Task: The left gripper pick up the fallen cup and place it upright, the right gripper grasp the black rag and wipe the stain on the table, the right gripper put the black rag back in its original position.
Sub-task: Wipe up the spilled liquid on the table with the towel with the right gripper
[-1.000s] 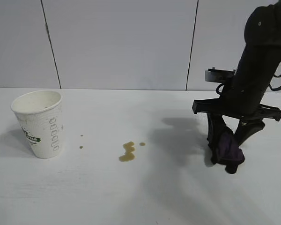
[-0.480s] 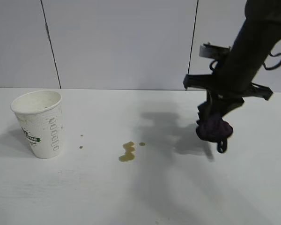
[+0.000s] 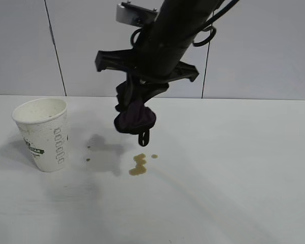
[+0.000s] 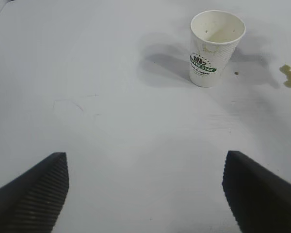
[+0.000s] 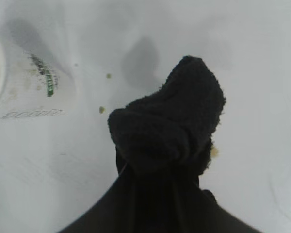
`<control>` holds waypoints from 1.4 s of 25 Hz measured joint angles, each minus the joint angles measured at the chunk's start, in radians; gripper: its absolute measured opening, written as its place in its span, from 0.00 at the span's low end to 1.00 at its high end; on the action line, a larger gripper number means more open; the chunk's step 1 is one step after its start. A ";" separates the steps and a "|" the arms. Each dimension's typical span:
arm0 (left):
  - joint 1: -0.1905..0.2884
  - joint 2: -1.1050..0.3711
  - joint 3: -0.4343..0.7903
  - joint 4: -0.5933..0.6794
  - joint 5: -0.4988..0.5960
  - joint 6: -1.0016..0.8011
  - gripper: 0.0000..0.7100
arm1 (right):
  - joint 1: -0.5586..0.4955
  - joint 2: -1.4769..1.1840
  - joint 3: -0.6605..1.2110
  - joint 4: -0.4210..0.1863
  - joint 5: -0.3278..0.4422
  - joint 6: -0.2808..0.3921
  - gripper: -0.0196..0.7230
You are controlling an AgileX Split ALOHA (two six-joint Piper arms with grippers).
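The white cup [image 3: 40,134] with its green logo stands upright at the table's [image 3: 234,183] left; the left wrist view shows the cup [image 4: 216,46] far beyond my left gripper [image 4: 145,194]. That gripper is open, with only bare tabletop between its fingers. My right gripper [image 3: 140,132] hangs in the air, shut on the black rag [image 3: 134,119], a bunched lump with a purple patch. It hovers just above and slightly behind the brownish stain [image 3: 138,165]. In the right wrist view the rag [image 5: 169,121] hides most of the stain [image 5: 214,152].
Two tiny droplets [image 3: 88,159] lie between the cup and the stain. Grey wall panels [image 3: 127,46] close off the back. The right arm's shadow [image 3: 104,152] falls on the table between cup and stain.
The right arm has lifted the rag off the table at the right and carried it left and up, to above the stain. The cup and stain have not moved.
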 joint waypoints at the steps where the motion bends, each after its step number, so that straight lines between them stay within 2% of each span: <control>1: 0.000 0.000 0.000 0.000 0.000 0.000 0.87 | 0.018 0.019 0.000 0.000 -0.015 0.001 0.13; 9: 0.000 0.000 0.000 0.000 0.000 0.000 0.87 | 0.058 0.175 -0.002 0.000 -0.102 0.018 0.13; 13: 0.000 0.000 0.000 0.000 0.000 0.000 0.87 | 0.058 0.208 -0.002 -0.018 -0.113 0.021 0.13; 17: 0.000 0.000 0.000 0.000 0.000 0.000 0.87 | 0.046 0.210 -0.004 -0.087 -0.100 0.042 0.13; 22: 0.000 0.000 0.000 0.000 0.000 0.000 0.87 | -0.031 0.210 -0.008 -0.198 -0.038 0.094 0.13; 25: 0.000 0.000 0.000 0.000 0.000 0.000 0.87 | -0.092 0.208 -0.015 -0.273 0.016 0.169 0.13; 28: 0.000 0.000 0.000 0.000 0.000 0.000 0.87 | -0.151 0.206 -0.022 -0.324 0.085 0.251 0.13; 30: 0.000 0.000 0.000 0.000 0.000 0.000 0.87 | -0.176 0.200 -0.025 -0.325 0.131 0.266 0.13; 32: 0.000 0.000 0.000 0.000 0.000 0.000 0.87 | -0.184 0.199 -0.027 -0.303 0.170 0.254 0.13; 33: 0.000 0.000 0.000 0.000 0.000 0.000 0.87 | -0.184 0.198 -0.027 -0.283 0.188 0.236 0.13; 35: 0.000 0.000 0.000 0.000 0.000 0.000 0.87 | -0.183 0.195 -0.027 -0.186 0.226 0.161 0.13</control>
